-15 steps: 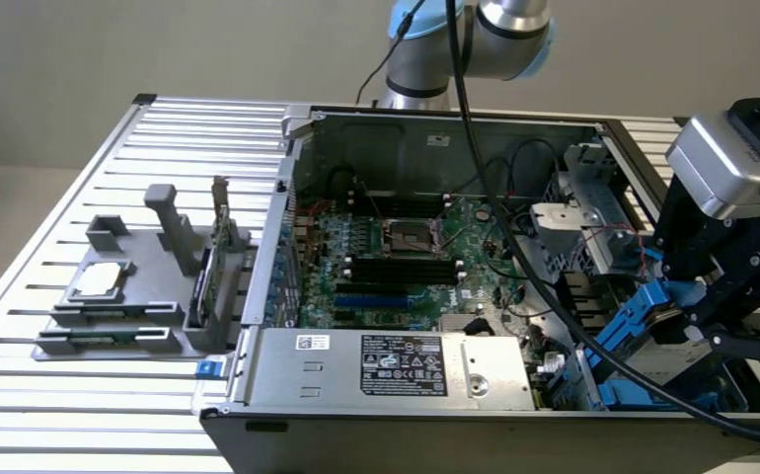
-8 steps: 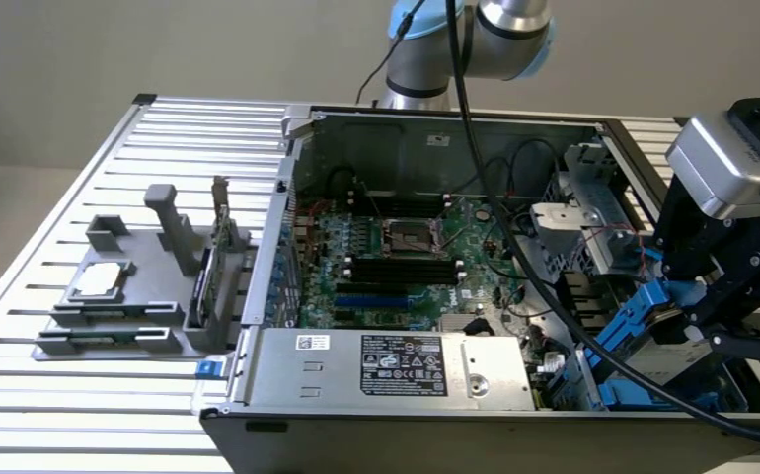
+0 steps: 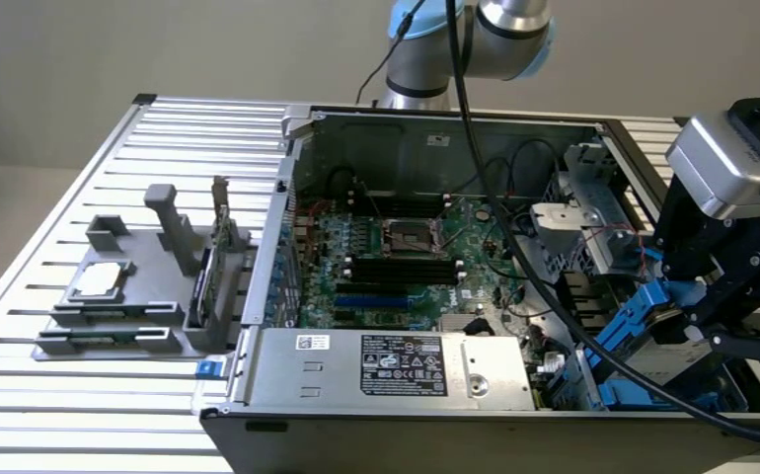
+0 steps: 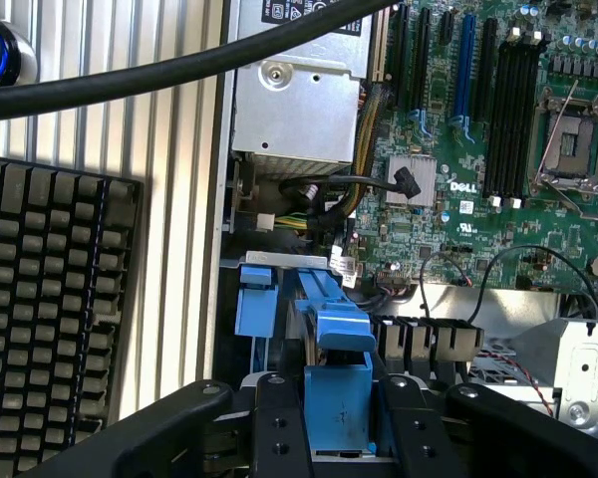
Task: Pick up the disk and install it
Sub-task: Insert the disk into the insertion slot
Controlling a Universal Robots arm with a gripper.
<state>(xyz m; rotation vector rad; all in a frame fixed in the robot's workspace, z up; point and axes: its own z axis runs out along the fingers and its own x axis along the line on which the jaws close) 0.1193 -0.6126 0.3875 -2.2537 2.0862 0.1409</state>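
Tool (image 4: pixel 341 423) clamped on disk (image 4: pixel 339 396) over case (image 3: pixel 288 217); wrist view adds keyboard (image 4: pixel 50 299) beside case.

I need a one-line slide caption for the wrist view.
The jaws hold the blue-framed disk close to the green motherboard.

Disk (image 3: pixel 639 329) rails blue; hand (image 4: pixel 339 390) black. Inside the case (image 3: pixel 419 133), motherboard (image 3: pixel 479 242) green with black and blue slots. Beside the case, worktop (image 3: pixel 38 405) silver, ribbed; keyboard (image 4: pixel 50 299) black.
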